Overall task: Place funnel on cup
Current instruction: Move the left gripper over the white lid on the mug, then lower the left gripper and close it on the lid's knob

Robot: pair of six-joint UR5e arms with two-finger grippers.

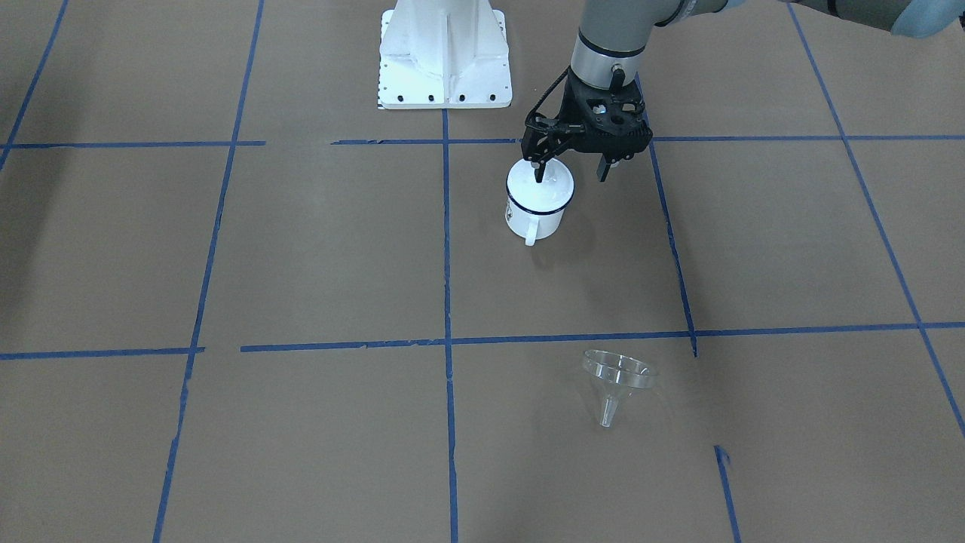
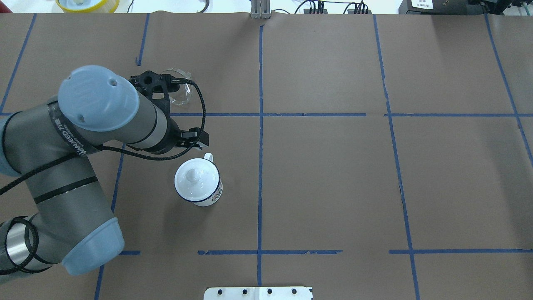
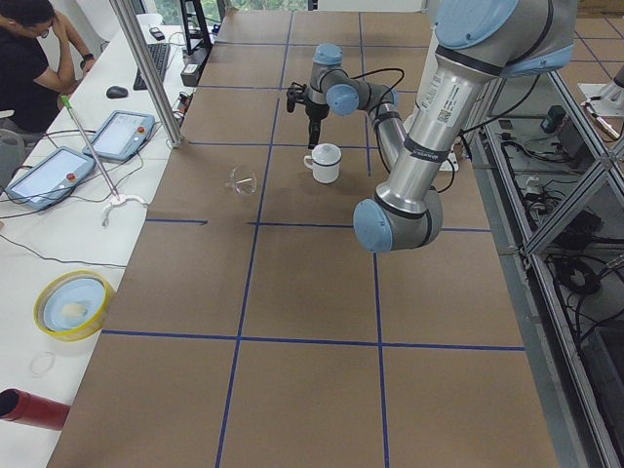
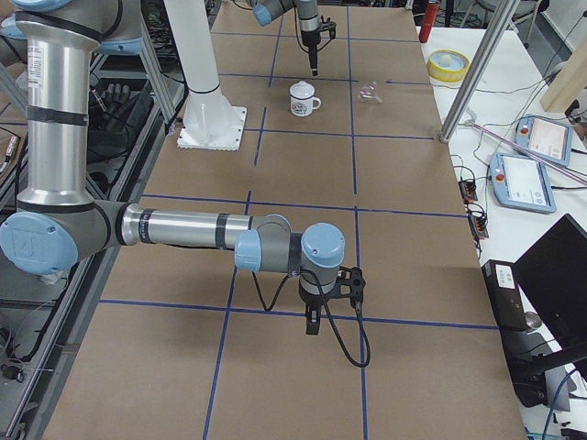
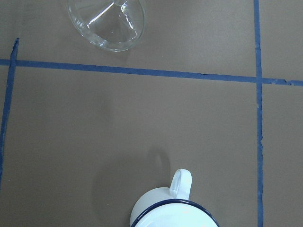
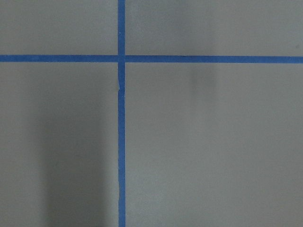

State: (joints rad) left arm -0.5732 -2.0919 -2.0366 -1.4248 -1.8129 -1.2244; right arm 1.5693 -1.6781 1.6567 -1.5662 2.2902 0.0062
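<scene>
Well apart, funnel (image 1: 617,377) lying sideways, cup (image 1: 537,216) upright

Robot lab: tape-gridded table (image 3: 292,292), teach pendants (image 3: 122,135) on side bench, seated operator (image 3: 27,68).

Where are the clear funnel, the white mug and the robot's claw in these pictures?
Funnel (image 1: 614,385): front-facing view, on its clear cone.
Mug (image 1: 534,215): front-facing view, on its white side wall.
Left claw (image 1: 571,179): front-facing view, midway between its two open fingertips.
</scene>
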